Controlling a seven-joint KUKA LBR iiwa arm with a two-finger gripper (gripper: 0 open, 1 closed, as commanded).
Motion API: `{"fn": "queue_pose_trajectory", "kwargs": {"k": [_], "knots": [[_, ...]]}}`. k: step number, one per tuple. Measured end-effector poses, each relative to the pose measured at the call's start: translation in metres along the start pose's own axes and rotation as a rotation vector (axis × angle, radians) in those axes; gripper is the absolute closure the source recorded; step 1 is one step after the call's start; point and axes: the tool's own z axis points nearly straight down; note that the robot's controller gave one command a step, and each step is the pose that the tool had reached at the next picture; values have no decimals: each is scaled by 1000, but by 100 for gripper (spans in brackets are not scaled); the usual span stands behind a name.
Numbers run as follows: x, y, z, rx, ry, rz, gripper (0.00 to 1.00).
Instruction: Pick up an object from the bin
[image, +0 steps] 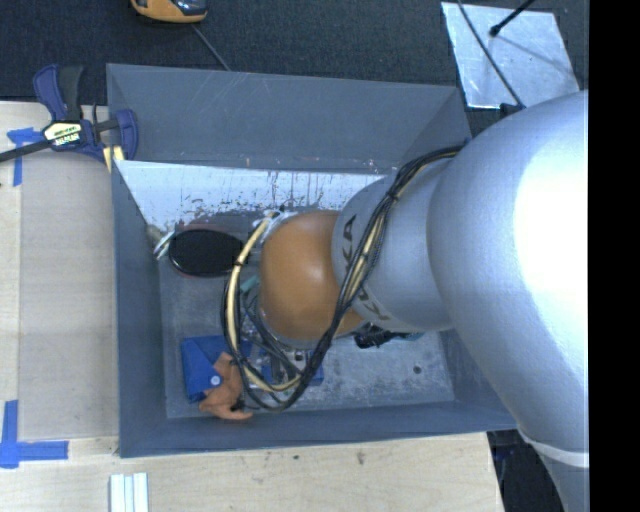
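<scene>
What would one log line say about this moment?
arm down in bin | by wrist: blue thing, small orange thing | black oval apart | grasp: cannot tell

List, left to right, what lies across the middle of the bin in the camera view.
First the black oval object → the arm's orange wrist cover → a small black piece on the bin floor.

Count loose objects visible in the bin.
3: black oval object at the floor's upper left; blue item and orange item at lower left. The arm may hide more.
</scene>
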Motion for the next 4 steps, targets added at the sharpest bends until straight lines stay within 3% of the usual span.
{"fn": "queue_pose_trajectory", "kwargs": {"k": [1,2,3,4], "knots": [[0,0,0,0,0,0,100],[-3,-4,-57,5,8,-2,100],[-10,-27,-91,2,1,-99,100],[-20,17,-235,2,2,-77,100]]}}
